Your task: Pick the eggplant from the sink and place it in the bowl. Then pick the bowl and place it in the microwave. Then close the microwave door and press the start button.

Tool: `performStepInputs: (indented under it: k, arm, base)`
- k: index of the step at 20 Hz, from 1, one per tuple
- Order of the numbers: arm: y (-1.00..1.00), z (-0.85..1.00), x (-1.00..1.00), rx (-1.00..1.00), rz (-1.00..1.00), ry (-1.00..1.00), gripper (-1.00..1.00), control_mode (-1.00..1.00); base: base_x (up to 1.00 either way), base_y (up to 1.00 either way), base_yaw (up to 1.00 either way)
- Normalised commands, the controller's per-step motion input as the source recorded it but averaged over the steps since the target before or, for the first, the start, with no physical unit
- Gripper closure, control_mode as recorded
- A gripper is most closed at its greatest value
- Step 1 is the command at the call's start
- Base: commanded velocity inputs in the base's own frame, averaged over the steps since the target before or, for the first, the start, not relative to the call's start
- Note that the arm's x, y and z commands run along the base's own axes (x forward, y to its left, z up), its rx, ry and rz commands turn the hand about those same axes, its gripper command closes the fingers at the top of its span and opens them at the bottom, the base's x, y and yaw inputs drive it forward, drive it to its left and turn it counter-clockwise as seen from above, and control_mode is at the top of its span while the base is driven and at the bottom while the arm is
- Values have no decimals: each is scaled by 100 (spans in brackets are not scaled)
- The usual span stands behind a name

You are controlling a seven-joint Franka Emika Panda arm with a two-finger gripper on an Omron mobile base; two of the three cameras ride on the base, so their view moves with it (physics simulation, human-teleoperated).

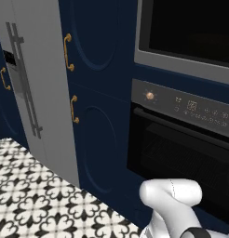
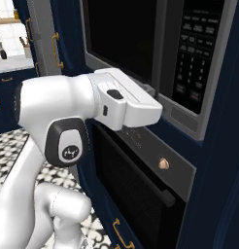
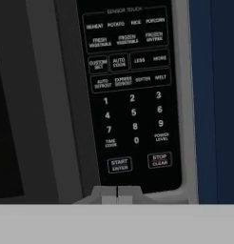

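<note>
Overhead, the microwave (image 2: pixel 155 58) sits in navy cabinetry (image 1: pixel 100 93) above the black oven (image 1: pixel 181 144). Its microwave door (image 2: pixel 124 41) is closed. Its keypad (image 3: pixel 131 95) faces the end effector (image 3: pixel 117 193), whose fingers are clenched together on nothing, just below the START button (image 3: pixel 120 165).

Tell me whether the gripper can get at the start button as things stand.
Probably yes. The shut gripper faces the microwave keypad just below the start button, and nothing lies between them.
</note>
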Motion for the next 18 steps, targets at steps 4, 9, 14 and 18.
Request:
performStepInputs:
  k: [4,9,14,18]
  arm:
    - [-16,-3,15,0,0,0,100,-100]
    - [-25,-5,17,1,0,0,100,-100]
    - [-28,-7,4,2,0,0,100,-100]
    - [-8,-9,3,0,0,0,100,-100]
  base:
    - [0,0,0]
    - [0,0,0]
    - [0,0,0]
    - [0,0,0]
